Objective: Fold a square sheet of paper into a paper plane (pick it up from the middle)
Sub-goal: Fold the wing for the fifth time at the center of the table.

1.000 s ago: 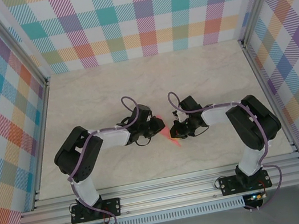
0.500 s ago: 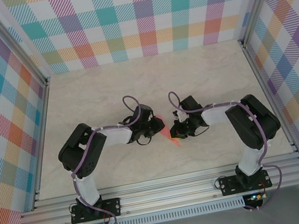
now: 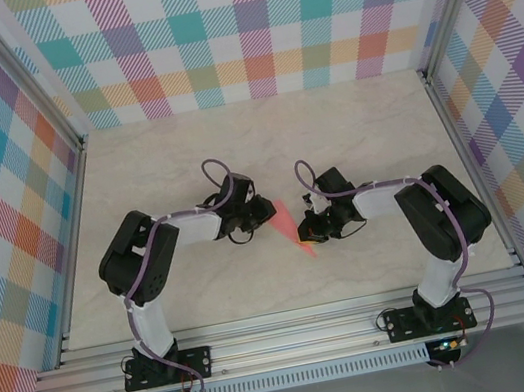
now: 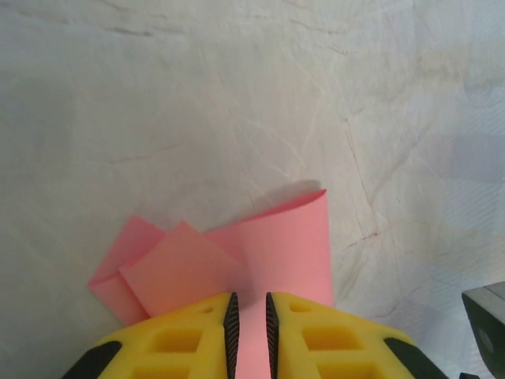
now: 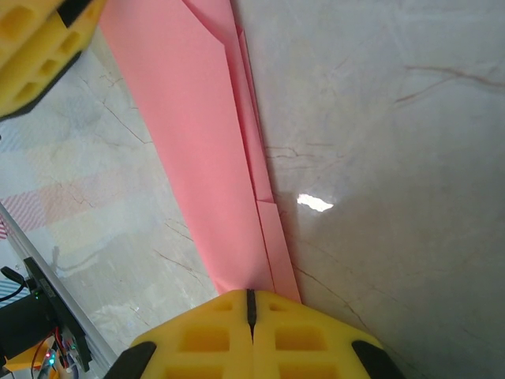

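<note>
We are pulling our left jaws away to the left, so more of the paper plane (image 3: pixel 291 223) is showing between them, mid counter (image 3: pixel 362 128). The left jaws are part open, drawing back from one end; the right jaws are squeezing shut on the other. Folding is looking nearly done. The walls are sitting well apart, leaving room.

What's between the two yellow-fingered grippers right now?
The folded salmon-pink paper spans the gap between left gripper and right gripper, seen in the top external view.

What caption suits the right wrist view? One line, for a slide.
Right gripper, shut, pinches one end of the folded pink paper; marbled table behind.
</note>
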You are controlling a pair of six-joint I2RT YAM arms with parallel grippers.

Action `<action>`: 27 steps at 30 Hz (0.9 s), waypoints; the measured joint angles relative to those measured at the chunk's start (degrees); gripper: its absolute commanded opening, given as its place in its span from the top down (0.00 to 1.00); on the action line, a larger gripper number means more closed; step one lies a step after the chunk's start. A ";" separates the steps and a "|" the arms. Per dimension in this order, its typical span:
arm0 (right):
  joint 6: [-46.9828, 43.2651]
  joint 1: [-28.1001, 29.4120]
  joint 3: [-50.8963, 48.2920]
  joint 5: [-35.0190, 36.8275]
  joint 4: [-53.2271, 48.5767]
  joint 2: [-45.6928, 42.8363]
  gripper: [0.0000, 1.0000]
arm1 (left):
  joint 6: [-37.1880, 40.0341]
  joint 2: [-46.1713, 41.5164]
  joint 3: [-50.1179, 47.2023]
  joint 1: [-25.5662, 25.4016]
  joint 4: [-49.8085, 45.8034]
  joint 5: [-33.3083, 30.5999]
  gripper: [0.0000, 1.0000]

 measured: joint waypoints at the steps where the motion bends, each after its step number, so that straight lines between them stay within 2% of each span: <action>1: -0.15 0.00 0.00 0.00 -0.02 0.00 1.00 | 0.33 0.04 0.20 0.31 -0.28 0.02 0.80; 16: -0.96 -0.17 0.76 -0.76 -0.85 0.61 1.00 | 5.46 1.49 5.64 7.15 -7.58 -0.28 0.79; 22: -0.87 -0.39 1.16 -1.25 -1.11 0.94 1.00 | 6.36 -1.46 7.21 7.39 -10.36 -0.15 0.77; 27: -0.55 -0.42 1.22 -1.33 -1.18 0.98 1.00 | 6.08 -5.49 7.54 5.01 -9.97 1.66 0.77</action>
